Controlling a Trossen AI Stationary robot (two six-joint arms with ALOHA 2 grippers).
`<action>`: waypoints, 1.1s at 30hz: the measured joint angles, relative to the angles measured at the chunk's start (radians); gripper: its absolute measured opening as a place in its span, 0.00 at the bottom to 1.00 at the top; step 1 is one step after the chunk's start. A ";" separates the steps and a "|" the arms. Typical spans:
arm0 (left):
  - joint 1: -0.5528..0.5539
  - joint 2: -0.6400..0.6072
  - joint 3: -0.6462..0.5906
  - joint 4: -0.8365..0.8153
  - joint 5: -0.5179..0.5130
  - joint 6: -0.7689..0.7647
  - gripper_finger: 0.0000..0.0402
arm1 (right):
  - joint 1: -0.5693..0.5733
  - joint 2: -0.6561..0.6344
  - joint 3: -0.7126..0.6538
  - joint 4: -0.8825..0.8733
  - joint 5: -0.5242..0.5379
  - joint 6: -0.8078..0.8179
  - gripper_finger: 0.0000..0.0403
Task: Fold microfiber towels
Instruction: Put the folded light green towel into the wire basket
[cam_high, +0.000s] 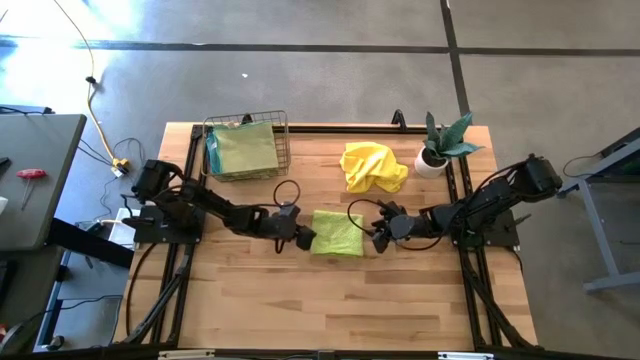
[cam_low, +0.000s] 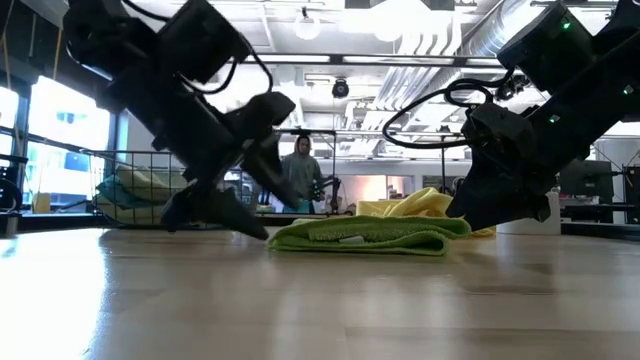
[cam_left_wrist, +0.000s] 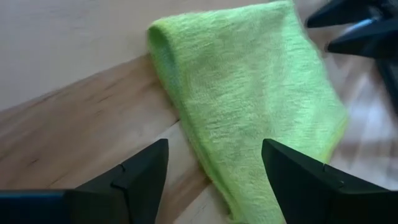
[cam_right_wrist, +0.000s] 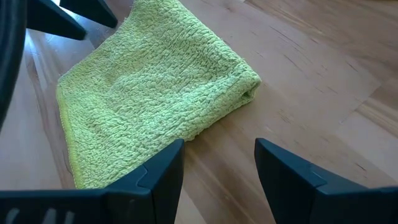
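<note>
The left gripper (cam_high: 306, 236) sat low over the table (cam_high: 300, 300) at the left edge of a folded lime towel (cam_high: 337, 232), its two fingers (cam_left_wrist: 140, 171) spread apart and holding nothing, the towel's edge lying just ahead of the gap between them. The right gripper (cam_high: 378, 236) faced it from the towel's opposite side, its fingers (cam_right_wrist: 161, 171) likewise parted and empty, with bare wood showing between them and the towel's folded corner just beyond. The lime towel lay flat near the middle of the table between the two grippers, folded over on itself with a rounded fold along one side. Behind it, toward the far right of the table, a yellow towel (cam_high: 372, 166) lay crumpled and unfolded. A small potted plant (cam_high: 442, 145) stood just beside that towel near the table's back right corner. At the back left, a wire basket (cam_high: 246, 147) held a pale green towel (cam_high: 243, 150) with a strip of teal towel (cam_high: 211, 152) showing along its left side. In the low view, a person (cam_low: 300, 170) stood in the room well behind the table.
</note>
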 joint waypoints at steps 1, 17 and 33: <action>0.000 0.005 -0.001 -0.002 0.000 -0.013 0.62 | 0.000 0.000 0.000 0.000 0.000 0.000 0.47; 0.000 0.107 0.056 0.094 -0.005 -0.090 0.62 | 0.000 0.000 0.000 -0.001 0.000 0.000 0.47; 0.009 0.136 0.103 0.079 -0.010 -0.069 0.35 | 0.000 0.000 0.000 -0.001 0.000 0.000 0.47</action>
